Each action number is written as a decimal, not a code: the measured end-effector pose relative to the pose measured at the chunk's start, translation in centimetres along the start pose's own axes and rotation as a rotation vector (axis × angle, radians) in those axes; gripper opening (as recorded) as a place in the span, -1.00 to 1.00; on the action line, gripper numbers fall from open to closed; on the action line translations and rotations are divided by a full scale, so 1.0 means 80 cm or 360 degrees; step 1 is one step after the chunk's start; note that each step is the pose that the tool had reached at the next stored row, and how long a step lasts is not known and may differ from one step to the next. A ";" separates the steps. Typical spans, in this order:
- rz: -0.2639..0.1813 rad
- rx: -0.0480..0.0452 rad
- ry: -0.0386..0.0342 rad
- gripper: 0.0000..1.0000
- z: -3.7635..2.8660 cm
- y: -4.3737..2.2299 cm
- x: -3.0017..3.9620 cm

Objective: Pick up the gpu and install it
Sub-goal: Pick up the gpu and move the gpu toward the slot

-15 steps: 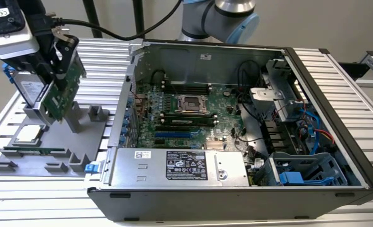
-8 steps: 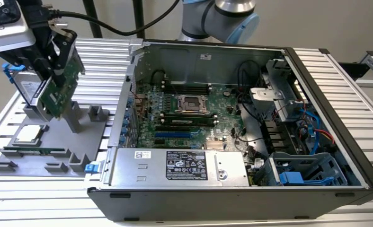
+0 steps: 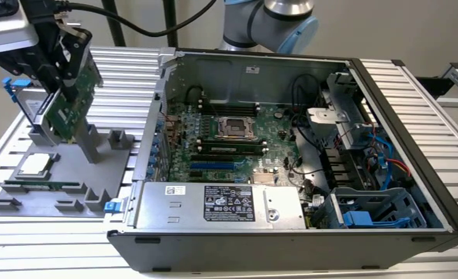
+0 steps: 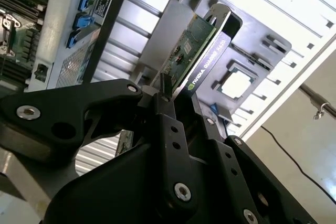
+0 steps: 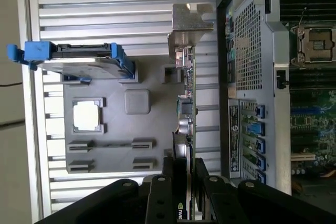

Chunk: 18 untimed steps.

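The scene is lit brightly and evenly; the computer case interior is shaded, and glare is seen on the ribbed table beside it.

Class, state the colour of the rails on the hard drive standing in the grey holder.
Blue. The rails show best in the first wrist view.
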State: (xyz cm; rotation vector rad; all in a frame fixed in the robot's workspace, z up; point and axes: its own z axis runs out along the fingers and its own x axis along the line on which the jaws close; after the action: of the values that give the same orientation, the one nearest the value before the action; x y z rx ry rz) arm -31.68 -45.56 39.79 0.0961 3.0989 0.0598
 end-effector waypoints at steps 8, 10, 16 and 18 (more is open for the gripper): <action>0.0000 0.0000 0.0000 -1.00 -0.0126 0.0005 -0.0005; 0.0000 0.0000 0.0000 -1.00 -0.0155 0.0006 -0.0006; 0.0000 0.0000 0.0000 -1.00 -0.0251 0.0010 -0.0010; 0.0000 0.0000 0.0000 -1.00 -0.0283 0.0011 -0.0011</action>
State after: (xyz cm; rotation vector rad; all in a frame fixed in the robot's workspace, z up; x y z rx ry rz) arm -31.68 -45.56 42.06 0.0961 3.0989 0.0597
